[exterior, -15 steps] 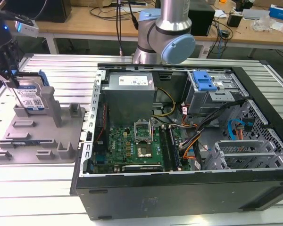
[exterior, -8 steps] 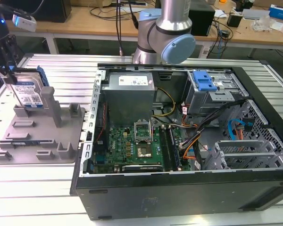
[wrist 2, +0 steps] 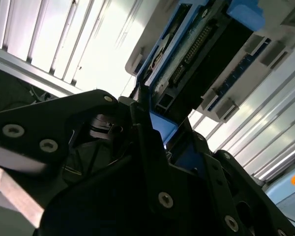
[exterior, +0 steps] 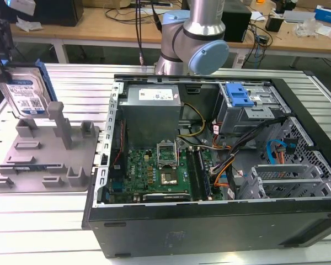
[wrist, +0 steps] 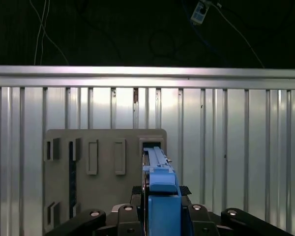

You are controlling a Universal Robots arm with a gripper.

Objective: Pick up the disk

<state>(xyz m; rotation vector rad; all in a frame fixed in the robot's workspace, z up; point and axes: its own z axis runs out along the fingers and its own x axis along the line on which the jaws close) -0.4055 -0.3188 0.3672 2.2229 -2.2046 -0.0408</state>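
Currently the end effector is clamping the disk by its upper edge, holding it upright and slightly tilted, lifted above the grey fixture tray directly beneath on the slatted tabletop. Blue rail is sitting between the fingers.

The gripper seems clamped on the disk, edge-on above the grey fixture tray.
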